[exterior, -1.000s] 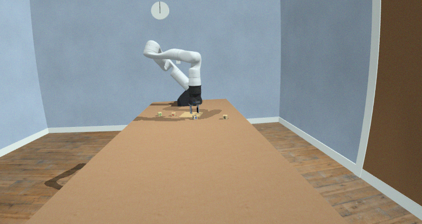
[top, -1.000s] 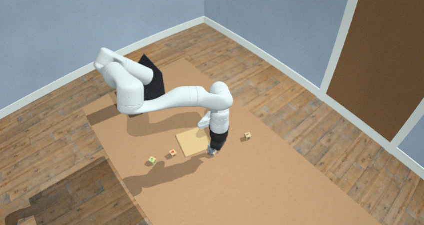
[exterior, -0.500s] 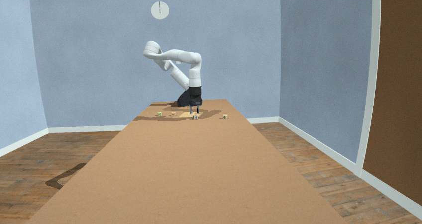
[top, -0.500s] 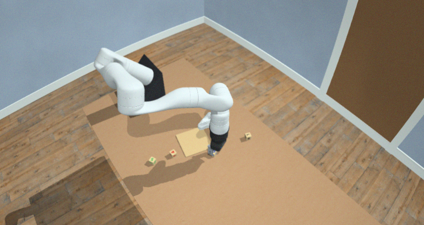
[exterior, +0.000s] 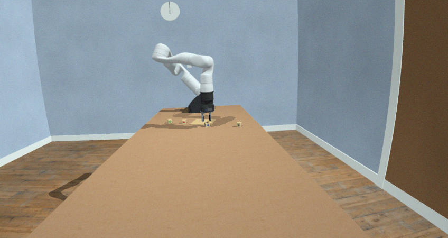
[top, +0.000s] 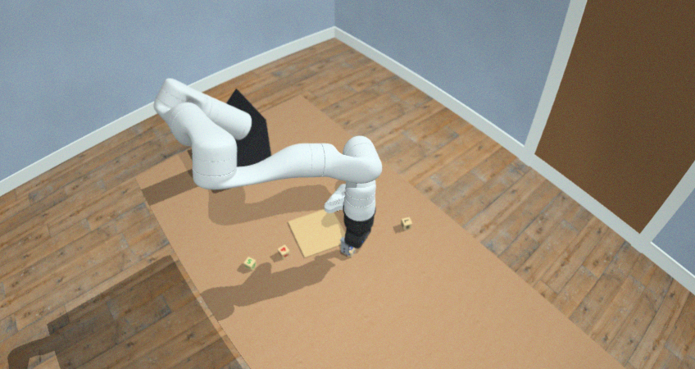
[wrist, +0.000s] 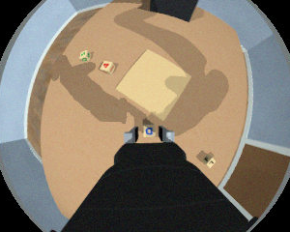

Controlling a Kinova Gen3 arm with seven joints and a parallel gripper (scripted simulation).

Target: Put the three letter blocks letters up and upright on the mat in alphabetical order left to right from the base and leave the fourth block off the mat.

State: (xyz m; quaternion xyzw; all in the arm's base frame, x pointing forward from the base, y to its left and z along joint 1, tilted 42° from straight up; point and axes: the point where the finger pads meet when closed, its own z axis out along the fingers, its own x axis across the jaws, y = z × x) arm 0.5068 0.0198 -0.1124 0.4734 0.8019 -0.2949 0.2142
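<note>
My gripper (top: 349,252) (exterior: 206,120) (wrist: 148,131) is open and low over the table, with its fingers on either side of a block with a blue mark on top (top: 350,251) (exterior: 206,124) (wrist: 148,130), just off the mat's corner. The pale yellow mat (top: 311,231) (exterior: 196,121) (wrist: 145,80) lies flat with no block on it. A block with a red mark (top: 283,251) (exterior: 184,120) (wrist: 106,65) and a block with a green mark (top: 249,262) (exterior: 169,120) (wrist: 85,56) sit off the mat on one side. A block with a dark mark (top: 406,222) (exterior: 239,124) (wrist: 209,159) sits alone on the other side.
The long brown table (top: 390,292) (exterior: 194,179) carries everything. The robot's black base (top: 251,131) (exterior: 194,104) (wrist: 178,0) stands at the table's far end behind the mat. The arm's shadow lies across the table near the red and green blocks.
</note>
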